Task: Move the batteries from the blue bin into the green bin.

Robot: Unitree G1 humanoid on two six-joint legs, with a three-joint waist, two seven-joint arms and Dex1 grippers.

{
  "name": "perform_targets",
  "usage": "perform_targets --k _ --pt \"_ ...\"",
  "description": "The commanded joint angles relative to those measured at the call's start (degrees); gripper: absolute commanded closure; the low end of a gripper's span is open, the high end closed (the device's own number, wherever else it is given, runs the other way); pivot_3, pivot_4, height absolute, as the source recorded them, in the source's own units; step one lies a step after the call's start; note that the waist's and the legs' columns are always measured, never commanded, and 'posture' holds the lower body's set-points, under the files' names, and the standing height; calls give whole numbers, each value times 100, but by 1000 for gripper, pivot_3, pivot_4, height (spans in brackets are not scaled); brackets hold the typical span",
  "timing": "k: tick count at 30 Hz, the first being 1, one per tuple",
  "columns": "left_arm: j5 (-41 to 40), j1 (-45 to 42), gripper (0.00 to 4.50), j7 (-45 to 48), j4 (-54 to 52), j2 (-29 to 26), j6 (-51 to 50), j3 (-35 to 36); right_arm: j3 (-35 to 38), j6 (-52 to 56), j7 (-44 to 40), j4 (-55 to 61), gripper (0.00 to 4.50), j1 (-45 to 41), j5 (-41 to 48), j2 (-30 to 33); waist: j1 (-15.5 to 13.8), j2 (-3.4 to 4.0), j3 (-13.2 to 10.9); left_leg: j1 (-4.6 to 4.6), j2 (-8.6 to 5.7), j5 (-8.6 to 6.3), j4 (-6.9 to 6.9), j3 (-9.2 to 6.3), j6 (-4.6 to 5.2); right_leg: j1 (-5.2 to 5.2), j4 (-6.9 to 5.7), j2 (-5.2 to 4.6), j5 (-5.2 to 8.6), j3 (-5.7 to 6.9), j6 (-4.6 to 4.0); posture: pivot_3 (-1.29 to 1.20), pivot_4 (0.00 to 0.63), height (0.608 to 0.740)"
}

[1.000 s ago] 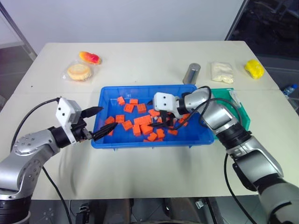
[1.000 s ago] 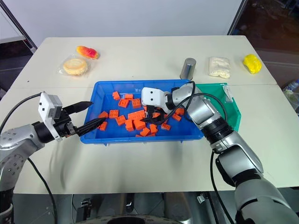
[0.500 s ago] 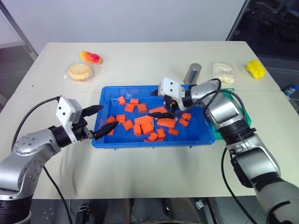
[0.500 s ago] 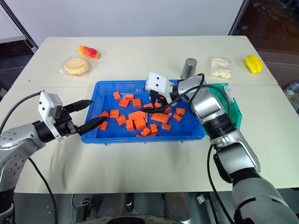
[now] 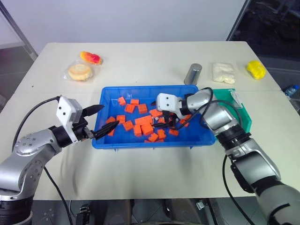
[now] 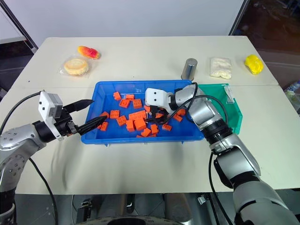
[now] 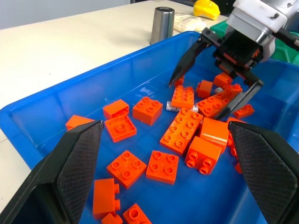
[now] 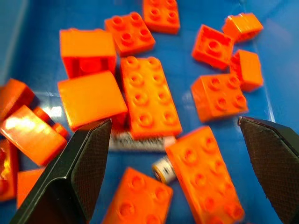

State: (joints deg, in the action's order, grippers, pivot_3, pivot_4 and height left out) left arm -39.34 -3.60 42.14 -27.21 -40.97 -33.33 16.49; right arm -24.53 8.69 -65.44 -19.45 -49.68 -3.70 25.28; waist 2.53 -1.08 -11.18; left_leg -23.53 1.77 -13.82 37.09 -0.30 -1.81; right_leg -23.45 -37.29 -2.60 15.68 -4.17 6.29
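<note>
Right tool, jaws wide and empty, has dropped back among the orange plastic blocks over a small silvery battery; pickup looks imminent.

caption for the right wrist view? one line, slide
Open right gripper poised over a battery lying among orange blocks in the blue bin.

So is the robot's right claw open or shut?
Open. The right end effector hangs over the orange plastic blocks in the big blue plastic bin, black fingers spread wide, holding nothing.
</note>
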Motion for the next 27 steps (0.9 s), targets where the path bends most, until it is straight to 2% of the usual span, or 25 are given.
perform_targets --k 1,8,12,15,22,27 --pt "12 -23 0 -17 -146 8 112 42 41 -76 -41 -89 65 -150 40 -195 1 0 0 0 0 0 0 0 0 0 0 0 0 0 0 0 150 740" --pt "43 59 0 -89 -204 47 134 65 -2 -200 -185 -538 65 -284 -32 -428 1 0 0 0 0 0 0 0 0 1 0 -1 0 0 0 0 150 740" --pt "90 100 0 -123 -208 62 172 77 -12 -205 -236 -779 1902 -336 -82 -521 1 0 0 1 0 0 0 -1 0 1 0 0 0 1 0 0 150 740" --pt "161 128 0 -146 -207 74 229 50 -11 -186 -255 -878 3468 -381 -96 -613 2 0 0 1 0 0 -1 -1 0 0 0 -1 0 1 0 0 150 740" --pt "191 115 0 -177 -198 134 272 38 100 -47 -304 -683 3544 -498 -7 -764 0 0 0 1 1 0 -2 -1 0 0 0 0 0 2 0 0 150 740" --pt "208 94 0 -173 -180 151 271 21 390 -52 3 -617 3544 -733 199 -1068 12 1 0 1 1 0 -3 -1 -1 -1 0 0 0 2 0 0 150 740"
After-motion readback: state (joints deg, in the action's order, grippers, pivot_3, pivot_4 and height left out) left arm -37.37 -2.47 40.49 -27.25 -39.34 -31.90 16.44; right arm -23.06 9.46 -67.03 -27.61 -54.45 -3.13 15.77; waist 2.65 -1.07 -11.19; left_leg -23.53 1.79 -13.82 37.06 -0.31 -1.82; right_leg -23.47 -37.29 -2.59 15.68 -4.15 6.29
